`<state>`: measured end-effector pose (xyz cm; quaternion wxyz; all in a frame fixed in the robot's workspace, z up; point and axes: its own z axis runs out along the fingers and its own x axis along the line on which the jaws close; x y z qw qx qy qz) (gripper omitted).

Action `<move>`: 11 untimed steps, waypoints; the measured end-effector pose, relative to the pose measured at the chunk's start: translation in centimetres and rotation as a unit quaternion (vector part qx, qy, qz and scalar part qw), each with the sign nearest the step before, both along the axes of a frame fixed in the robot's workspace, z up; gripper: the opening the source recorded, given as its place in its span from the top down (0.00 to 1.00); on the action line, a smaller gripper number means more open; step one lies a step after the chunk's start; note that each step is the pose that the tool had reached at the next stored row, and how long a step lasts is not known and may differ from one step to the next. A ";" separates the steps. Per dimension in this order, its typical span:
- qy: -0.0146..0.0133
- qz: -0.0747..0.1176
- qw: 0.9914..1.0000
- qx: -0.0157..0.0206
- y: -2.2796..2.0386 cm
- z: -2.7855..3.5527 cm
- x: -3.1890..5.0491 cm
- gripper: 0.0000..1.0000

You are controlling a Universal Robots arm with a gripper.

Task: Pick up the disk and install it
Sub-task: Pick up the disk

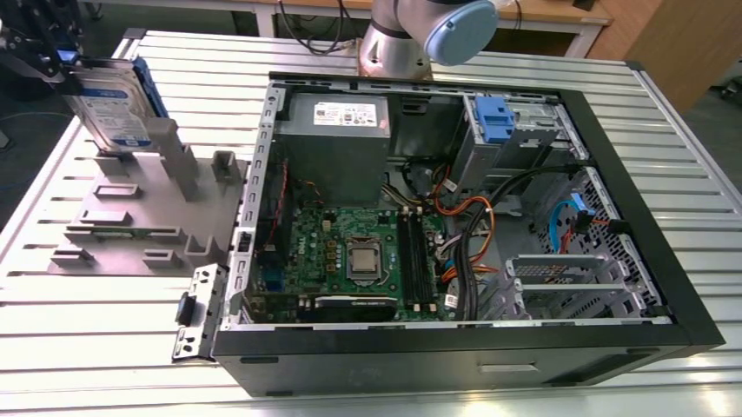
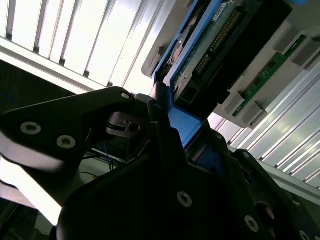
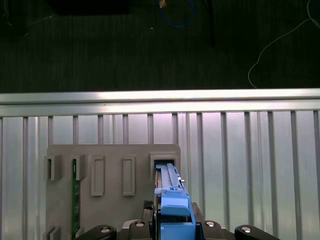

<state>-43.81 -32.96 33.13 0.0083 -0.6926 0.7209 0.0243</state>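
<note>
Closest to the lens in the second wrist view, the end effector is clamping the blue frame of the disk. Its dark fingers are pressing against the frame with no gap showing, so I am treating the grip as firm.

Reading the exterior view from its left, the disk is hanging upright under the wrist above the far left corner of the counter. Its lower edge is sitting level with the tall posts of the grey holder, and I cannot tell whether that edge is clear of them. In the first wrist view the frame is running down toward an open slot in the holder, and a green board is standing in another slot well apart from it.

Further toward the exterior view's right, the open computer case is lying on the counter, with a drive cage in its far corner and a small blue clip beside it.

I am judging the lift out of the holder to be the step in hand. To do it well I am thinking of a slow pull straight along the slot. The disk should stay upright and square to the posts so the frame is not scraping or twisting in the grip, and no sideways travel should begin until the lower edge is plainly above the holder.
</note>
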 end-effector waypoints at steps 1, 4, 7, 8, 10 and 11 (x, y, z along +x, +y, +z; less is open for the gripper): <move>0.000 0.000 1.000 0.000 0.00 0.05 0.00 0.63; 0.000 0.000 1.000 0.000 0.00 0.09 0.00 0.63; 0.000 0.000 1.000 0.000 0.00 0.14 0.00 0.63; 0.000 0.000 1.000 0.000 0.00 0.16 0.00 0.63; 0.000 0.000 1.000 0.000 0.00 0.21 0.00 0.63; 0.000 0.000 1.000 0.000 0.00 0.23 0.00 0.63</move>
